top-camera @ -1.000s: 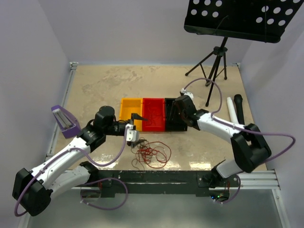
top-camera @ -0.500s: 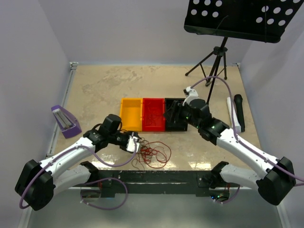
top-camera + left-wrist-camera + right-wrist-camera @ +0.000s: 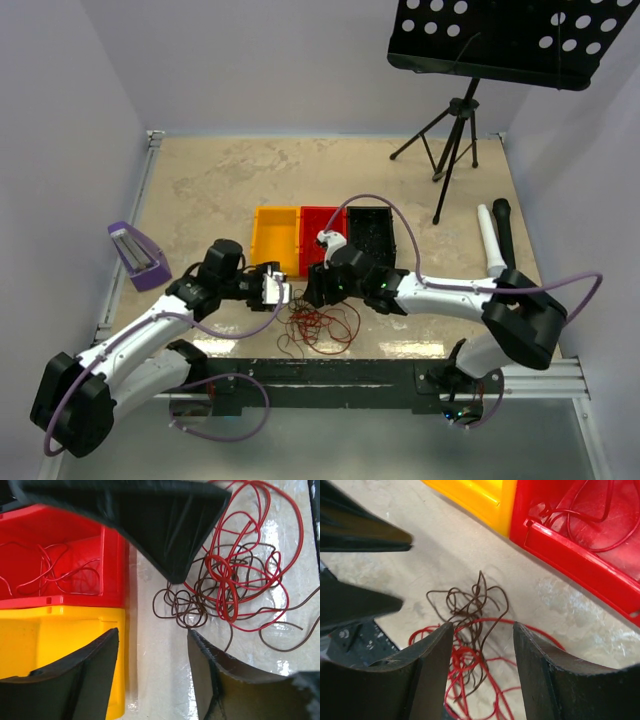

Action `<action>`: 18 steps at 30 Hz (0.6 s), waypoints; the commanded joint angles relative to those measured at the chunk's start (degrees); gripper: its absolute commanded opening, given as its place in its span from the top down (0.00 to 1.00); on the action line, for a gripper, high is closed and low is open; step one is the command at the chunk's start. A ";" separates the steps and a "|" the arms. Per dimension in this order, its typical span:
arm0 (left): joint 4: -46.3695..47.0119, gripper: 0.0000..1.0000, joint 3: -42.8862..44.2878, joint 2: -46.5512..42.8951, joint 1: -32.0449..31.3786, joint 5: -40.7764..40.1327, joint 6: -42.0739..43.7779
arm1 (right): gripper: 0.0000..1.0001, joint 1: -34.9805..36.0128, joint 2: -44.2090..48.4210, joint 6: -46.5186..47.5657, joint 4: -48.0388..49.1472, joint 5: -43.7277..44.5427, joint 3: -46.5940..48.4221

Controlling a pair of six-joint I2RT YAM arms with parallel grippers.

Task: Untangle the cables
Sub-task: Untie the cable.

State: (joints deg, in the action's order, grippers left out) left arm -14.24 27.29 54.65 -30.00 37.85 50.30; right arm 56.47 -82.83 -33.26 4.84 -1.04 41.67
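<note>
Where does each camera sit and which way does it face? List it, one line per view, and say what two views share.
Top external: above and behind the arm bases, looking down on the table; shows left arm, right arm, left gripper and right gripper by the cables.
Left wrist: on the left arm, facing down past its own fingers.
Right wrist: on the right arm, facing down past its own fingers.
Shared: both wrist views show the cables, red bin and yellow bin.

No lettering, number, brand or sign can be read in any view. Nothing legible shows on any surface.
</note>
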 commanded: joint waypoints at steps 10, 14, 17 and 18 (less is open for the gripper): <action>0.27 0.21 -0.83 -7.80 0.29 -1.63 -7.67 | 0.56 1.28 -12.09 1.97 16.16 4.38 2.36; 2.19 0.19 -1.53 -9.21 0.38 -2.68 -9.69 | 0.81 1.28 -12.54 1.44 18.45 4.47 2.19; 3.25 0.18 -1.54 -9.39 0.47 -3.13 -11.19 | 0.98 1.36 -10.09 1.44 18.62 4.55 1.84; 3.60 0.18 -1.62 -9.22 0.38 -3.30 -11.54 | 1.00 1.71 -8.33 1.53 18.71 4.55 1.14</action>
State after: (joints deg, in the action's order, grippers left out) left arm -13.87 26.11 45.91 -30.00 35.31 42.09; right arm 57.43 -95.81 -32.01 19.35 2.22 41.89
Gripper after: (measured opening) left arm 0.815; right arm 0.044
